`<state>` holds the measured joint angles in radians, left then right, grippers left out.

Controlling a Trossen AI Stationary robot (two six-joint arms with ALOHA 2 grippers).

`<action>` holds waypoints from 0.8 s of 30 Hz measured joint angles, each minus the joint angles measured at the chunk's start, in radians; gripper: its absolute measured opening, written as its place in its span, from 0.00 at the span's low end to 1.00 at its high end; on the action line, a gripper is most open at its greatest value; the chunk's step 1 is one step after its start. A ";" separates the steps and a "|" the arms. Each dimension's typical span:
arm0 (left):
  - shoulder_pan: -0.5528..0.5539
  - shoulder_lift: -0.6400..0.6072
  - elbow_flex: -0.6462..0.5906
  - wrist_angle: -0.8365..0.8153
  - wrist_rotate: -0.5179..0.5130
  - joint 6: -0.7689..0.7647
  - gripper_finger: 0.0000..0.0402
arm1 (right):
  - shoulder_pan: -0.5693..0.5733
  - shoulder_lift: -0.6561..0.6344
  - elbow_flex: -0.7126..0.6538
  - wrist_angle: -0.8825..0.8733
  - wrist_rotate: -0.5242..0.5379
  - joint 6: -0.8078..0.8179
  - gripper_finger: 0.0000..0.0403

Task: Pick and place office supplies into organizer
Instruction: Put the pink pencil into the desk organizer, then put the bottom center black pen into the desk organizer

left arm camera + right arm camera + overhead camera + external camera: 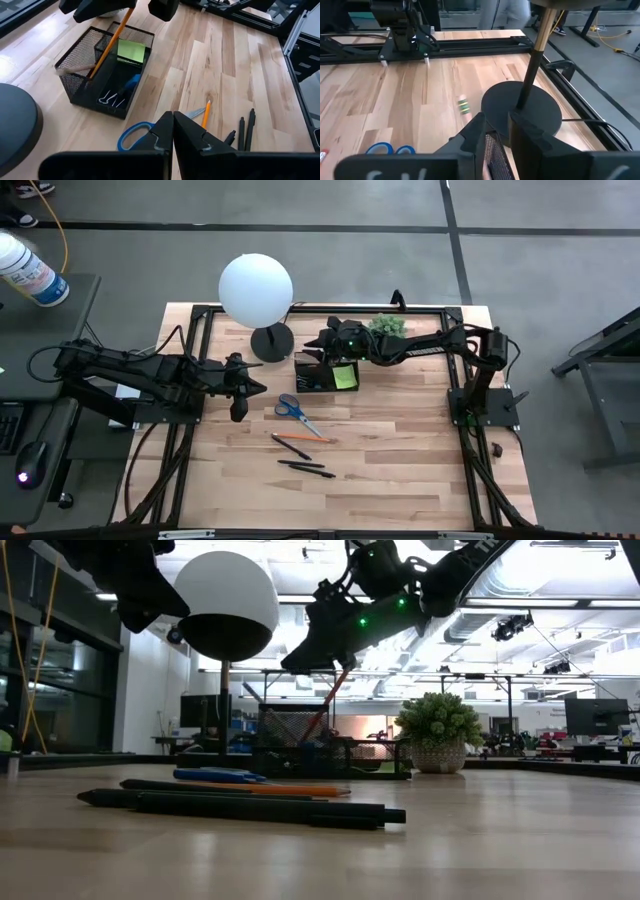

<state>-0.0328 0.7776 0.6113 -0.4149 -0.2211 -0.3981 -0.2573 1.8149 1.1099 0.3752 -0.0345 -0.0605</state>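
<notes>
The right gripper (322,340) hangs over the back end of the caddy (327,372), which stands on the surface (400,470) just beside the lamp base (271,341). An orange pencil (111,39) leans tilted in the caddy's tall mesh compartment, its upper end up between the right fingers (162,8). In the right wrist view these fingers stand a narrow way apart; whether they still touch the pencil I cannot tell, since it is partly hidden there. A green sticky pad (131,51) sits in the caddy's right-hand compartment, and small clips (111,98) and a blue item lie in the long one to its left.

The left gripper (238,409) waits above the surface, near the scissors (291,409) and well apart from the caddy, its fingers (165,137) pressed together with nothing between them.

Lying on the surface in front of the caddy are the scissors, then a second pencil (303,437), then three black pens (308,468), all flat and close to one another. In the low view the pens (240,804) lie nearest, with the pencil and the blue scissor handles behind them. A small potted plant (439,731) stands behind the caddy, near the surface's back edge, and the lamp's white globe (256,289) rises above its base.
</notes>
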 joint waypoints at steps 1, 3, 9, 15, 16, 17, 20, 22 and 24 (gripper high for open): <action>0.000 0.000 0.000 0.000 0.000 0.000 0.00 | 0.000 0.000 0.000 0.000 0.000 0.000 0.18; 0.000 0.000 0.000 0.000 0.000 0.000 0.00 | 0.000 -0.002 0.000 0.002 -0.001 0.016 0.18; 0.000 0.000 0.000 0.000 0.000 0.000 0.00 | 0.022 -0.036 0.000 0.003 -0.065 0.084 0.19; 0.000 0.000 0.000 -0.007 0.000 0.000 0.00 | 0.084 -0.106 0.002 -0.044 -0.075 0.087 0.19; 0.000 0.000 0.000 -0.007 0.000 0.000 0.00 | 0.096 -0.118 0.002 -0.066 -0.077 0.088 0.19; 0.000 0.000 0.000 -0.006 0.000 0.000 0.00 | 0.110 -0.130 0.002 -0.099 -0.077 0.088 0.19; 0.000 0.000 0.000 -0.006 0.006 0.006 0.00 | 0.157 -0.155 0.002 -0.221 -0.076 0.115 0.19; 0.000 0.000 0.000 -0.006 0.008 0.012 0.00 | 0.187 -0.156 0.002 -0.295 -0.068 0.165 0.19; 0.000 0.000 0.000 -0.006 0.020 0.027 0.00 | 0.218 -0.156 0.002 -0.348 -0.063 0.221 0.19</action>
<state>-0.0326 0.7776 0.6113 -0.4213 -0.2011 -0.3716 -0.0391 1.6585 1.1118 0.0268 -0.0973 0.1604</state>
